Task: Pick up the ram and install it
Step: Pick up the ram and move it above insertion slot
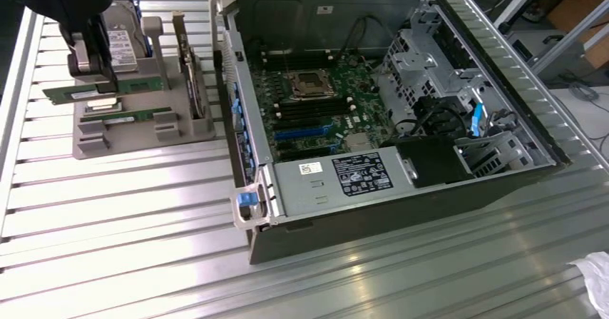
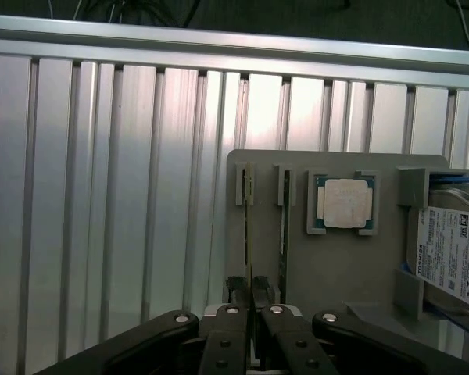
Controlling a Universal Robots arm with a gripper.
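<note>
— Counter (image 1: 142, 212) holds what?
— A big open computer (image 1: 381, 212) and a gray holder (image 1: 124, 144) beside it.
— Where is the ram (image 1: 141, 85)?
— In the air above the holder, right between the tool's fingers. The tool (image 1: 95, 83) is pinching it tight.

Bright overhead glare streaking the ribbed table (image 1: 142, 219), soft shadows

Your free room is the ribbed aluminium table (image 1: 124, 219), lower left. Upper left, the black gripper (image 1: 98, 85), clamped on the green ram stick (image 1: 67, 93), blocks the grey plastic holder (image 1: 124, 144). Black cables (image 1: 423, 115) clutter the open computer case (image 1: 381, 219).
</note>
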